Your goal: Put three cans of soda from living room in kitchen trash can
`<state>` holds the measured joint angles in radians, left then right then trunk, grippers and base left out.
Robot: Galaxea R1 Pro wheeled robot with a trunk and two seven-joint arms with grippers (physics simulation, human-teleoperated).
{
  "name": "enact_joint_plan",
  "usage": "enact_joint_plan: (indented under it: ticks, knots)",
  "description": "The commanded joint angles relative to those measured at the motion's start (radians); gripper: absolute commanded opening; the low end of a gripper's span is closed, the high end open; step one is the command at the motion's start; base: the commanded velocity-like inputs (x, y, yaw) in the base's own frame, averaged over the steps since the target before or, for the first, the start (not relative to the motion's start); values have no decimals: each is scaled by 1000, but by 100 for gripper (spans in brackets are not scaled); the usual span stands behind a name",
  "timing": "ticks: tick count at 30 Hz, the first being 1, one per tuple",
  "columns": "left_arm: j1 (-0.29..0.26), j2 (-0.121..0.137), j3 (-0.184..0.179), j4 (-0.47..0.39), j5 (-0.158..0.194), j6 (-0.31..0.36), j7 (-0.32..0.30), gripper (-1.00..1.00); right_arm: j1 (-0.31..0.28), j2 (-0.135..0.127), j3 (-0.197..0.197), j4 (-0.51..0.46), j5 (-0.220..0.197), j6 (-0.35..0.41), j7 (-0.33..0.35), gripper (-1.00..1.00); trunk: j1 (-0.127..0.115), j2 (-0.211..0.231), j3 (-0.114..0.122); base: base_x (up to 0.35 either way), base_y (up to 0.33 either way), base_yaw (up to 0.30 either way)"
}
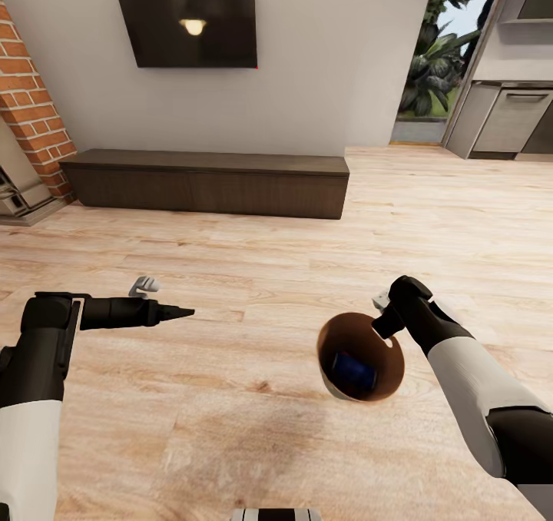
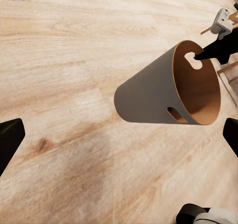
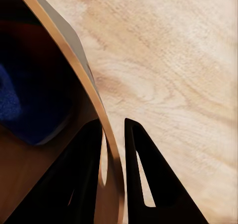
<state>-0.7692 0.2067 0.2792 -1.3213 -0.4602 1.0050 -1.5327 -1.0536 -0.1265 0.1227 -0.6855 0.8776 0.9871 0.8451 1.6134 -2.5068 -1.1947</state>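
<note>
- The wood floor (image 1: 253, 444) fills the big room, with a long dark bench (image 1: 207, 183) by the wall.
- A black TV (image 1: 184, 14) hangs above the bench.
- The grey bin (image 1: 361, 357) hangs off the floor, and the right claw (image 1: 382, 324) pinches its rim.
- The left claw (image 1: 184, 313) is empty, and its fingers are spread wide open.
- A dark blue can (image 1: 355, 371) lies inside the bin.
</note>
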Motion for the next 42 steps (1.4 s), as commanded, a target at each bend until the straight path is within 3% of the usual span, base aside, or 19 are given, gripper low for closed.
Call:
enact_joint_plan:
  ticks: [1,12,25,26,42]
  knots:
    - [0,0,0,0,0,0,0,100,0,0,-1,0,-6,6,3,-100,0,0,0,0,0,0]
    - [0,0,0,0,0,0,0,100,0,0,-1,0,35,24,3,-100,0,0,0,0,0,0]
    - [66,14,10,-7,13,42,-19,100,-2,-6,-63,-64,64,45,-4,-100,-6,3,50,0,0,0]
    - [127,14,14,-7,14,42,-21,100,-2,-6,-243,-111,-251,45,-4,-100,-6,3,54,0,0,0]
    - [131,16,38,-7,23,42,-35,100,-1,-42,-254,-131,-253,-27,35,-100,-15,10,116,0,0,0]
